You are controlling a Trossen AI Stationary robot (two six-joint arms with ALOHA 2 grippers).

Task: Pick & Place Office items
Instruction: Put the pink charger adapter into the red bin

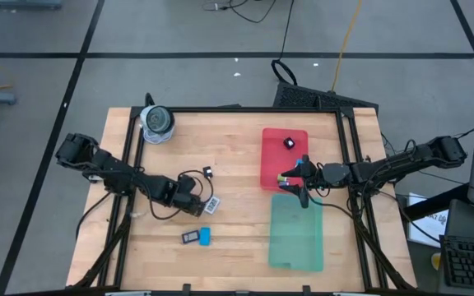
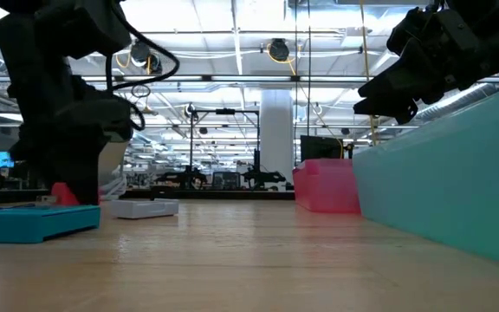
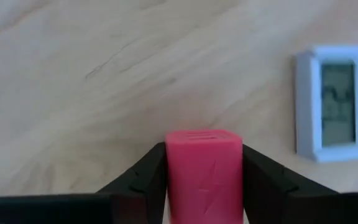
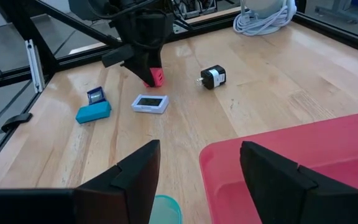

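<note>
The left hand is down at the counter, clenched on a pink-red block squeezed between both fingers — just beside the white labelled tag. A blue bar and a small dark block lie nearby on the wood. The right hand hovers released over the edge of the red tray, holding nothing.

Pale grained wood table, matt pink plastic piece, glossy white plastic tag
</note>
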